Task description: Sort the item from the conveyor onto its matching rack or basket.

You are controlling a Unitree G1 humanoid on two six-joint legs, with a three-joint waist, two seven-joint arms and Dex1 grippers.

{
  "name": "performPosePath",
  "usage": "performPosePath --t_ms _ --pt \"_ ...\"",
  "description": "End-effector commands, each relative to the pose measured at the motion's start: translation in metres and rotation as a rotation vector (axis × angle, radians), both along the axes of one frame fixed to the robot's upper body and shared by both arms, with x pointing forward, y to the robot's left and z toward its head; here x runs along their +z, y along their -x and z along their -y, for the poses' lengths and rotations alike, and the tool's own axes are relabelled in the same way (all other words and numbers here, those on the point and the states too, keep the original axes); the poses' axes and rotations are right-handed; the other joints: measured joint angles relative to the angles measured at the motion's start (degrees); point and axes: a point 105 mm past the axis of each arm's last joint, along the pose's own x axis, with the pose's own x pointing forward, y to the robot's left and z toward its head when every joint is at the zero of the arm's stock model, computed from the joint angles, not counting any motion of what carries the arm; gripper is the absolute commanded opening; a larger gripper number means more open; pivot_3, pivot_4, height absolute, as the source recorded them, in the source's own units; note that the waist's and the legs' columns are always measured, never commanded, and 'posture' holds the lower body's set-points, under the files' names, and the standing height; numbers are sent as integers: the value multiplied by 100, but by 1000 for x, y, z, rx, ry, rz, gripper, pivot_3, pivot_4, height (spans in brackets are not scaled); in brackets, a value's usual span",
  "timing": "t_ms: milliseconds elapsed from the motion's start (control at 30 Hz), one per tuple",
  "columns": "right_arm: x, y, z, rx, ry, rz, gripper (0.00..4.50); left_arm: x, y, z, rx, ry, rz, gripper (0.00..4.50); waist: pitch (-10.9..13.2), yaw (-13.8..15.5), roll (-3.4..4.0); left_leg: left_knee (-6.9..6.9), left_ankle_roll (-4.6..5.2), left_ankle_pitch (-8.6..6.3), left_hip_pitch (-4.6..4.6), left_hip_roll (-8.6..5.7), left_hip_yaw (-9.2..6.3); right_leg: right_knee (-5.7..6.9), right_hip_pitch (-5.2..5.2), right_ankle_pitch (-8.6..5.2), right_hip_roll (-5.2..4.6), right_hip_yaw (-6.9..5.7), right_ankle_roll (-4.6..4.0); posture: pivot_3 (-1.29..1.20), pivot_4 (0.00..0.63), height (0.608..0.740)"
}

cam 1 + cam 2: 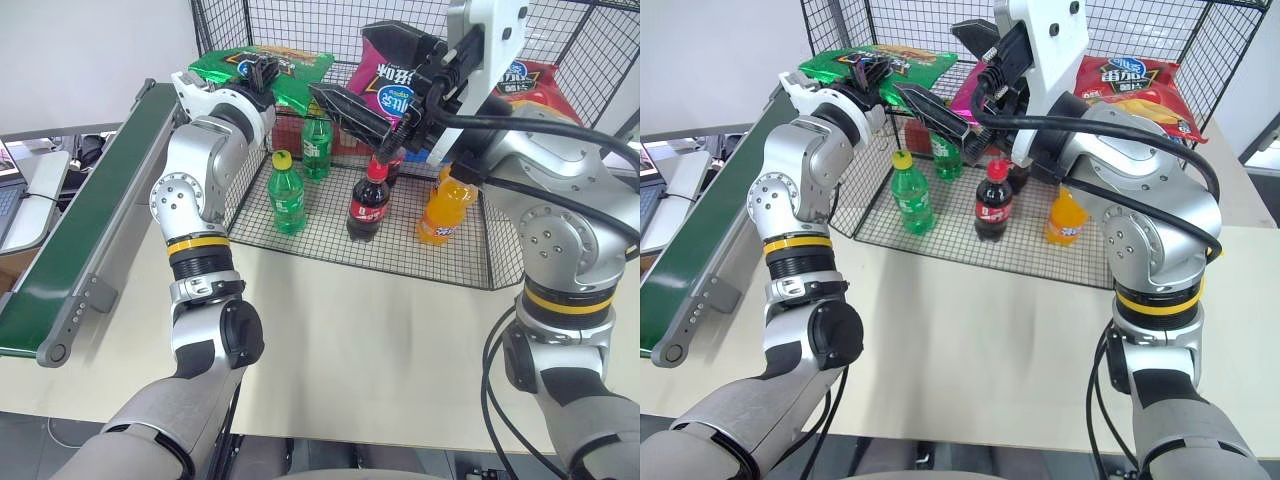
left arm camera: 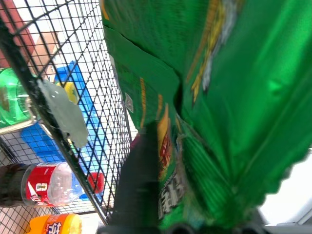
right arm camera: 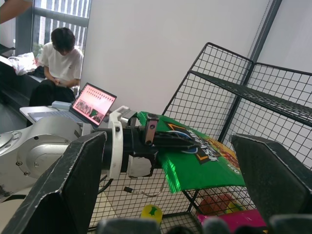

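Observation:
The item, a shiny green chip bag (image 1: 285, 62), lies flat on the upper wire shelf of the black mesh rack (image 1: 330, 238), at its left end. My left gripper (image 1: 262, 72) reaches level onto that shelf. Its fingers (image 2: 141, 185) are nearly closed with the bag's crimped edge (image 2: 214, 195) between them, and the gripper is just starting to open. In the right wrist view one finger rests over the bag (image 3: 204, 161). My right gripper (image 1: 375, 75) hovers wide open and empty in front of the rack, right of the bag. The dark green conveyor (image 1: 90, 210) runs along the left.
A magenta bag (image 1: 385, 80) and a red bag (image 1: 535, 80) lie further right on the shelf. Green (image 1: 287, 195), cola (image 1: 368, 205) and orange (image 1: 445, 205) bottles stand on the rack's floor. A seated person (image 3: 58, 63) and a laptop (image 3: 92, 105) are in the background.

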Motion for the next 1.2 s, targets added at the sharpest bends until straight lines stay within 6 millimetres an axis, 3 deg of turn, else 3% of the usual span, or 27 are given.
performPosePath --t_ms 33,100,167,600,800,1000,1200 --pt "10 7 5 -4 -16 50 4500 18 9 -1 3 -22 73 2793 0 2 0 0 0 0 -1 0 0 0 0 0 0 0 0 0 150 740" --pt "11 7 5 -4 -15 51 4500 19 13 -3 2 -23 77 3774 0 1 0 0 1 -1 0 0 0 0 0 0 0 0 0 0 150 740" --pt "11 7 5 -2 -14 51 4500 20 17 -4 1 -23 80 4367 0 -3 0 0 1 -1 0 1 -1 1 0 0 -1 0 0 0 150 740" --pt "9 4 0 33 -25 36 4500 5 52 -4 0 -37 17 4367 0 2 0 -2 4 -3 0 2 -2 1 1 0 -2 3 0 0 150 740" --pt "7 2 -4 53 -27 29 4500 -5 68 -9 -6 -128 -16 4367 0 -9 0 -2 5 -3 4 4 -2 2 4 0 0 5 0 0 150 740" --pt "1 -2 -9 66 -28 4 4500 -7 81 -34 31 -396 38 4367 0 -23 1 -2 1 0 7 8 -4 6 3 0 5 4 0 0 150 740" --pt "-12 -4 9 62 11 -27 4500 -19 115 -42 -92 -942 268 4367 2 -20 -2 -19 -32 19 15 9 -10 6 1 0 13 2 0 0 150 740"
